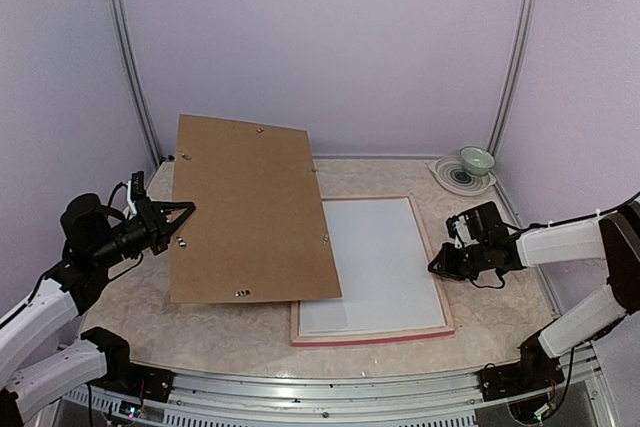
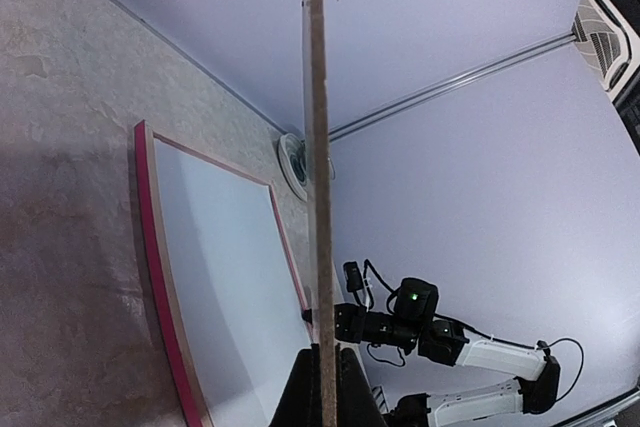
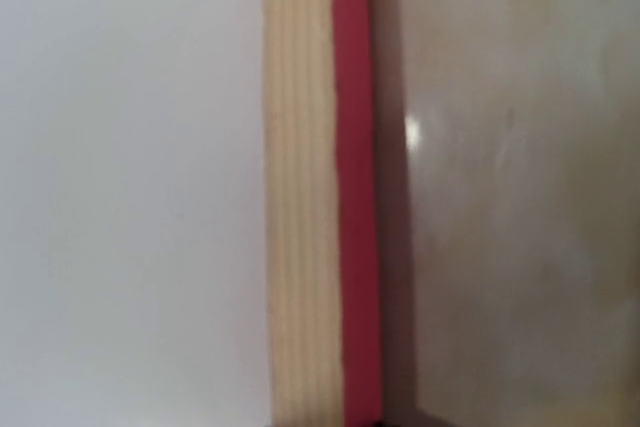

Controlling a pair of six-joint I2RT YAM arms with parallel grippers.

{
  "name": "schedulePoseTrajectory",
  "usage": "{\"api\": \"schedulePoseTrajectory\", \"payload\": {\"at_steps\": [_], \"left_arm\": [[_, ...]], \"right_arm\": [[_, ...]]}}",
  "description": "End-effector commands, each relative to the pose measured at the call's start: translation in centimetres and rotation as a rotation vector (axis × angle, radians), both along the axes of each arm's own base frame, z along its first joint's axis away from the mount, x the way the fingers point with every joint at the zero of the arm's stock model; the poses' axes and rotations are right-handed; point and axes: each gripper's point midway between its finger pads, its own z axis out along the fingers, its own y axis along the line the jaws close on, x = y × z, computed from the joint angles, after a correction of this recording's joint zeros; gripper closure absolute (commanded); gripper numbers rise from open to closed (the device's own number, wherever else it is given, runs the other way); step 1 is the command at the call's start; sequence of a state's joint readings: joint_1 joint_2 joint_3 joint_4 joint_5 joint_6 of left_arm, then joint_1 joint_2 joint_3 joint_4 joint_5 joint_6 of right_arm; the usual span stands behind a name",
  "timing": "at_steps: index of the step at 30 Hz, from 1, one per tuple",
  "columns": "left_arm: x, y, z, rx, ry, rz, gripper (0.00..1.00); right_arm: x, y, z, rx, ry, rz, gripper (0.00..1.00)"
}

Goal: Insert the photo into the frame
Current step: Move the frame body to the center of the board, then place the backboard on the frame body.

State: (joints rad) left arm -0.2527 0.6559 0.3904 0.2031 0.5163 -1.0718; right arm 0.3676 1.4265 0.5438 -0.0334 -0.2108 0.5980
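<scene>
Frame (image 1: 370, 336) lies back-up on the counter (image 1: 500, 312), long axis running near-to-far. White sheet (image 1: 375, 262) fills it (whether that's the photo, unclear). Left hand (image 1: 176, 225) clamps the backing board (image 1: 250, 212), tilted above the frame's left half. Right hand (image 1: 445, 265) at the frame's right rail, grip unreadable. Step: opening up. Next: park the board clear of the frame.

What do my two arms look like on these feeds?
The left arm and right arm match: white tubular links, black joint housings, black wrists and jaws. Thin black cables loop beside the right wrist, and a small white bracket sits on its housing.
</scene>
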Motion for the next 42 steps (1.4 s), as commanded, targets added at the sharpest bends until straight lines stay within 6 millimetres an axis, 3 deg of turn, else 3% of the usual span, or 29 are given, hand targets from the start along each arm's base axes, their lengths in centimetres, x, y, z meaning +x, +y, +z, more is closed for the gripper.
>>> {"api": "schedulePoseTrajectory", "payload": {"at_steps": [1, 4, 6, 9, 15, 20, 26, 42], "left_arm": [[-0.3, 0.1, 3.1, -0.045, -0.131, 0.000, 1.00], [-0.4, 0.0, 2.8, -0.048, -0.126, -0.004, 1.00], [-0.5, -0.1, 2.8, -0.048, -0.129, -0.011, 1.00], [-0.7, -0.2, 2.7, -0.042, -0.136, -0.022, 1.00], [-1.4, -1.2, 2.1, -0.080, -0.143, -0.067, 1.00], [-2.0, -2.9, 1.5, -0.122, -0.142, -0.108, 1.00], [-2.9, -6.2, 1.2, -0.155, -0.153, -0.176, 1.00], [-2.9, -10.9, -0.4, -0.288, -0.137, -0.231, 1.00]], "right_arm": [[-0.3, 1.0, 1.9, 0.090, -0.036, -0.064, 0.84], [-0.4, 0.9, 2.5, 0.094, -0.054, -0.067, 0.76], [-0.5, 0.6, 3.1, 0.075, -0.059, -0.074, 0.54], [-0.3, -0.3, 4.9, 0.033, -0.103, -0.090, 0.37], [0.6, -1.4, 11.3, -0.024, -0.264, -0.084, 0.19], [0.8, 0.3, 15.7, 0.039, -0.370, 0.021, 0.18], [1.6, 1.2, 17.7, 0.045, -0.390, 0.055, 0.19], [1.7, 4.8, 17.4, 0.047, -0.344, 0.231, 0.23]]}}
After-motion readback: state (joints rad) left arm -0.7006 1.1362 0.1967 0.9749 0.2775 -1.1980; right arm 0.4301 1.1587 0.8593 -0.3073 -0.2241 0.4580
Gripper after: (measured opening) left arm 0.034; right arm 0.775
